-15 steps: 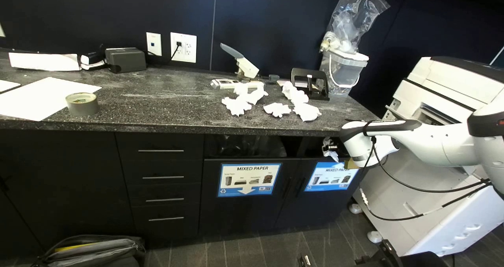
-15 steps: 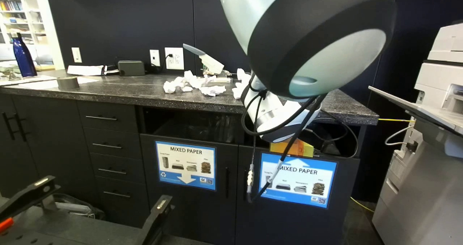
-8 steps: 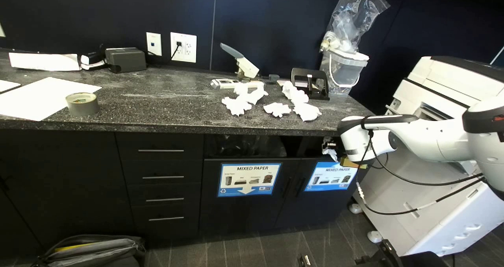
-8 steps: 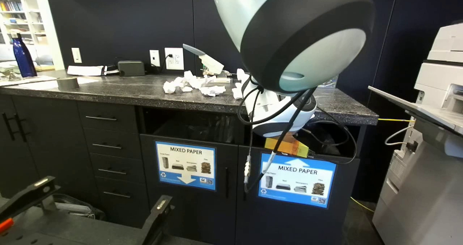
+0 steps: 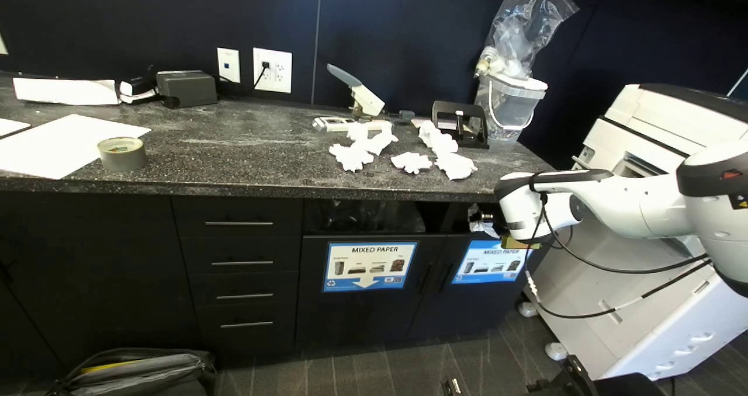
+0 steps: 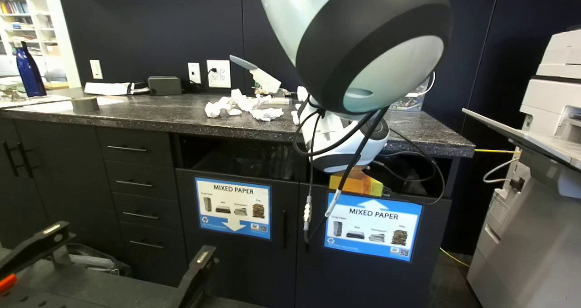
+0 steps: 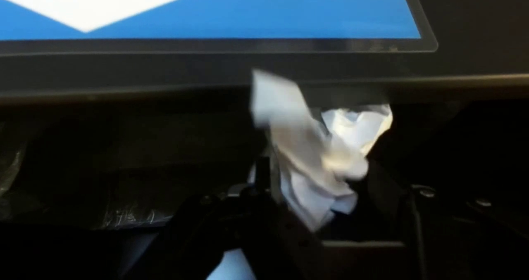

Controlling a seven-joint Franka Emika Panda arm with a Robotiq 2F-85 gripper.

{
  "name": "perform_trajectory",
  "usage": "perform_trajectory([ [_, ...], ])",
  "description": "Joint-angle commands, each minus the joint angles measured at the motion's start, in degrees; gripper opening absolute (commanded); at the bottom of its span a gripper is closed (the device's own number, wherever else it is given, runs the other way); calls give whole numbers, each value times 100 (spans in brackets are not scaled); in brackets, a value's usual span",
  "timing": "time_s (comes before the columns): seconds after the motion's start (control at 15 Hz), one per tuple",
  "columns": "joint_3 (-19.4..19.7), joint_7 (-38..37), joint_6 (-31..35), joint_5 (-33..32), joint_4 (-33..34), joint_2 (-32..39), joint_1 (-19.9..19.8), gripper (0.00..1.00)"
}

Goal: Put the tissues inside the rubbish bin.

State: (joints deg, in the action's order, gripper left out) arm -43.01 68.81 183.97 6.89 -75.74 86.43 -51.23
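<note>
Seemingly at release, with fingers (image 7: 263,176) apart at the right bin (image 6: 430,226); should drop the tissue (image 7: 310,172) inside, then reach left for other tissues (image 5: 412,163).

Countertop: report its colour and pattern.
The countertop is dark grey with fine pale speckles, clearest in an exterior view.

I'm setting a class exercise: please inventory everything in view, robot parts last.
Speckled counter: one, black, atop black cabinets
Crumpled paper tissues: several, white, counter
Separate tissue: count unclear, white, cabinet opening
Flat paper sheets: at least two, white, counter
Round tape roll: one, grey, counter
Slim bottle: one, blue, near sheets
Plastic bucket: one, clear, counter
Plastic bag: one, clear, above bucket
Framed tool: one, black, beside bucket
Rectangular signs: two, blue and white, cabinets
Boxy printer: one, white, beside counter
Soft bag: one, grey, floor
Jointed arm: one, white, by counter
Jawed gripper: one, black, separate tissue between jaws
</note>
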Motion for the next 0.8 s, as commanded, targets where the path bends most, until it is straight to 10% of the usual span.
perform_trajectory([
  [0.0,187,176,497,275,222,0,368,95],
  [0.73,1879,-2878,975,-2008,79,-455,941,100],
])
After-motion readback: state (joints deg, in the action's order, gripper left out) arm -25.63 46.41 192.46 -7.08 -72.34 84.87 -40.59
